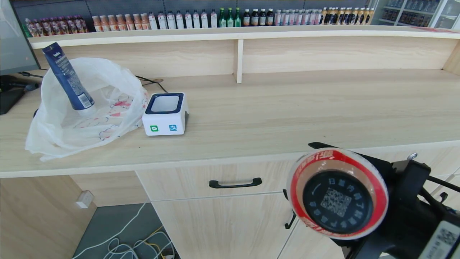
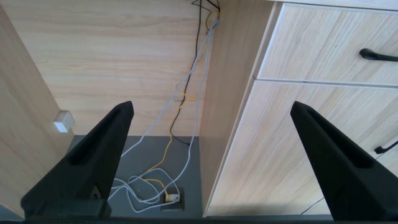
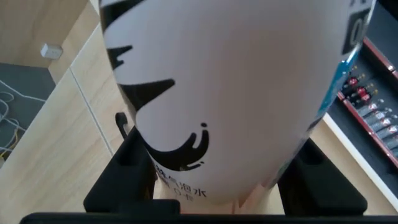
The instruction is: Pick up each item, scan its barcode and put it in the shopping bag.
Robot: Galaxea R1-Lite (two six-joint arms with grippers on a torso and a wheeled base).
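The white bottle (image 1: 337, 194) is pinched in my right gripper (image 3: 217, 177). It is low down in front of the counter (image 1: 287, 108), with its round lid facing up at me. I think I should lift it over to the scanner (image 1: 166, 113), well off to my left, and turn it slowly so the barcode faces the glass. I should hold firm but not squash. The shopping bag (image 1: 118, 90) sits just beside the scanner. My left gripper (image 2: 211, 155) is spread wide and holds nothing.

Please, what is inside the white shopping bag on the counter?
A blue tube stands tilted inside the shopping bag, barcode end down. Its top end sticks up out of the bag, and anything lying deeper cannot be seen.
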